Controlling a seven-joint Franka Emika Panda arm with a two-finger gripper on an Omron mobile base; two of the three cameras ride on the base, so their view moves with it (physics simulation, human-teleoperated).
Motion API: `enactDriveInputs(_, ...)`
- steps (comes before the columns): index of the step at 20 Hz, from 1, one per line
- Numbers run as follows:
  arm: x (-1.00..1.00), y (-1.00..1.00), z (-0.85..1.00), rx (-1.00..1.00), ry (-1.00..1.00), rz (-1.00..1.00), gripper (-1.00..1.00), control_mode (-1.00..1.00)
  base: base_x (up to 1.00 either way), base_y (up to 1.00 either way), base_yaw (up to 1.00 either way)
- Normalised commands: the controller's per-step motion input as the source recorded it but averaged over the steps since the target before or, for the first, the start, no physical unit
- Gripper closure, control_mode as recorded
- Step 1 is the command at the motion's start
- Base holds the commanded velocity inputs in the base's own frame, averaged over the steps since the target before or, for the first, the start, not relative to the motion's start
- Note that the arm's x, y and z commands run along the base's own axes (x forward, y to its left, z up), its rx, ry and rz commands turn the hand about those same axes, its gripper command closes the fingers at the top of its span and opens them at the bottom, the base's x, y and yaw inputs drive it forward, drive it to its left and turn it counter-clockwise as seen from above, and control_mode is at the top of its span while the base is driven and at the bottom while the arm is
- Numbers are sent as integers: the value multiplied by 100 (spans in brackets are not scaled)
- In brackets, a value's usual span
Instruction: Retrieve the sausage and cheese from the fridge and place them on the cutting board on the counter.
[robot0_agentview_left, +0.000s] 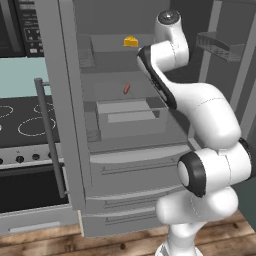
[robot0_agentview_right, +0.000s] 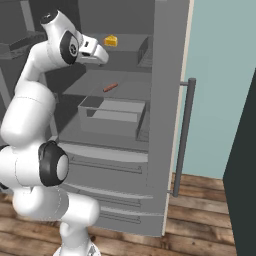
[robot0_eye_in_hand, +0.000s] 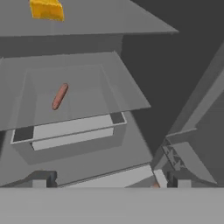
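- Fridge (robot0_agentview_left: 70, 125) doors were open; cheese (robot0_agentview_left: 131, 41) sat on the top shelf, sausage (robot0_agentview_left: 127, 89) one shelf below.
- Gripper (robot0_eye_in_hand: 109, 181) hung wide open, holding nothing.

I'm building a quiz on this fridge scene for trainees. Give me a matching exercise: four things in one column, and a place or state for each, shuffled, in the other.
Things:
1. bright yellow cheese wedge
2. reddish-brown sausage link
3. tall grey fridge
4. two-finger gripper

Places or states:
A. doors swung open
B. lying on the middle glass shelf
C. jaws wide apart, holding nothing
D. sitting on the top shelf

Pairs: 1-D, 2-B, 3-A, 4-C
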Motion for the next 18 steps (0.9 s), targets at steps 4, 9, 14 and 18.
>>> enactDriveInputs(4, 4, -2, 0, 0, -1, -1, -100, 100, 24, -1, 0)
enactDriveInputs(9, 0, 0, 0, 0, 0, 0, -100, 100, 54, 0, 2)
enactDriveInputs(14, 0, 0, 0, 0, 0, 0, -100, 100, 59, 0, 2)
enactDriveInputs(18, 0, 0, 0, 0, 0, 0, -100, 100, 66, 0, 1)
